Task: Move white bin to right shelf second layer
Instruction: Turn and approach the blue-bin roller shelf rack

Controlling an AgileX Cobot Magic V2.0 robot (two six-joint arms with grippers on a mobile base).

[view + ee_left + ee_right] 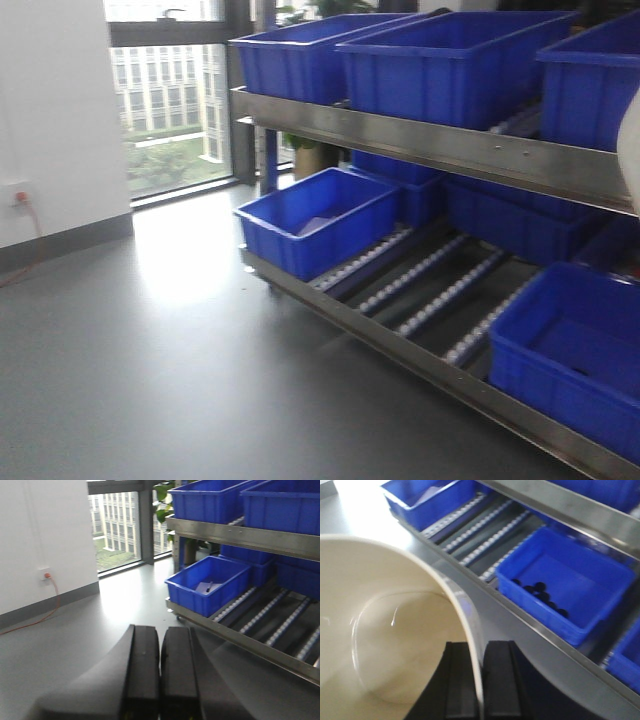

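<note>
While the right tool is pinching the wall of the white bin between its two black fingers, the bin is hanging in front of the rack, on the near side of the front bar and short of the rollers. The tool is standing only slightly open, by the thickness of the bin wall. In the right wrist view the bin's glossy cream interior is filling the lower left. At the right edge of the front view a white curved shape is showing, too cropped to identify.

The left tool is pointing roughly level toward the rack, with its fingers pressed together and holding nothing.

The roller level is running behind the bar as tracks of small white rollers between grey rails. One blue crate is sitting at its left end and another crate at its right, with bare tracks between them. The right crate is carrying several small dark round objects. More blue crates are standing on the level above. A window is lighting the floor to the left.
</note>
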